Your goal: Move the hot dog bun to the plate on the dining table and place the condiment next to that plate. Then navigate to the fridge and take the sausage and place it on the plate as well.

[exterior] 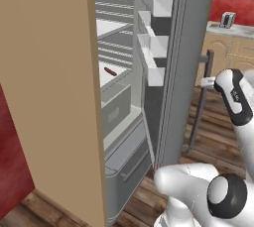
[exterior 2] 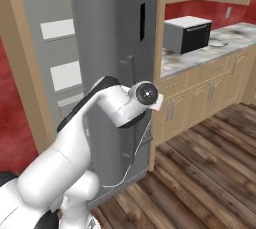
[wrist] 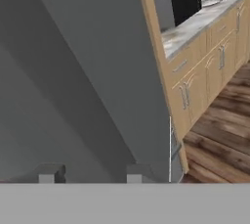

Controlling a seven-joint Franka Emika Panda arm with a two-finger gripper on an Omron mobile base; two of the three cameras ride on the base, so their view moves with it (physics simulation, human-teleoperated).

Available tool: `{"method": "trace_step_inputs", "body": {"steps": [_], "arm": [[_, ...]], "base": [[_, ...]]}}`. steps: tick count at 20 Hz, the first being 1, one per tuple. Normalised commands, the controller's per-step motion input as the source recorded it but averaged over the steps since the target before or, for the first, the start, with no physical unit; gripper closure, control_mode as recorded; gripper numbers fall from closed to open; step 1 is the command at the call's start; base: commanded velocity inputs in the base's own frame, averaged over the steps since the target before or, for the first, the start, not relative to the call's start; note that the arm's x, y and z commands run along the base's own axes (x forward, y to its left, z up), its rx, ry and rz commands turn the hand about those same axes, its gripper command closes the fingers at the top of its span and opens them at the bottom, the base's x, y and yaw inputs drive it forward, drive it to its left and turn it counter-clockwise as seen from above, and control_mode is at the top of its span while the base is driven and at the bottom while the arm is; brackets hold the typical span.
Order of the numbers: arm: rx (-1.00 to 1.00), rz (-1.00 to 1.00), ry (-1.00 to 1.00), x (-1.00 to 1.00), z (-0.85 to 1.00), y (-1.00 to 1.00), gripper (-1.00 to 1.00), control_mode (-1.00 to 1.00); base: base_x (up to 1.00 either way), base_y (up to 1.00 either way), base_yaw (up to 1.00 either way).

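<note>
One sausage (exterior: 110, 72) lies on a shelf in the open fridge (exterior: 163, 72).

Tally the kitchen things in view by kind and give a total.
Fridge: 1
Sausage: 1
Microwave: 1
Toaster: 1
Plate: 1
Total: 5

Even, flat rendered light with no clear source and no glare. The fridge (exterior: 163, 72) interior reads pale and bright, while its grey door is dim with soft shading in the hand view. All views are soft and low in detail, edges slightly blurred
</note>
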Motion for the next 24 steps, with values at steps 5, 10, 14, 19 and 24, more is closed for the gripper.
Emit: {"method": "trace_step_inputs", "body": {"steps": [5, 10, 14, 19, 24], "arm": [[0.02, -0.27, 0.00, 0.24, 0.00, -1.00, 1.00, -1.00], [0.00, -0.22, 0.00, -0.04, 0.00, -0.89, -1.00, -1.00], [0.00, -0.14, -0.18, -0.92, 0.11, -0.48, -1.00, -1.00], [0.00, -0.12, -0.20, -1.00, 0.09, -0.18, -1.00, -1.00], [-0.02, -0.05, -0.05, -1.00, 0.06, 0.65, -1.00, -1.00]], "base": [[0.00, 0.00, 0.00], [0.00, 0.00, 0.00], [0.00, 0.00, 0.00], [0.00, 0.00, 0.00], [0.00, 0.00, 0.00]]}}
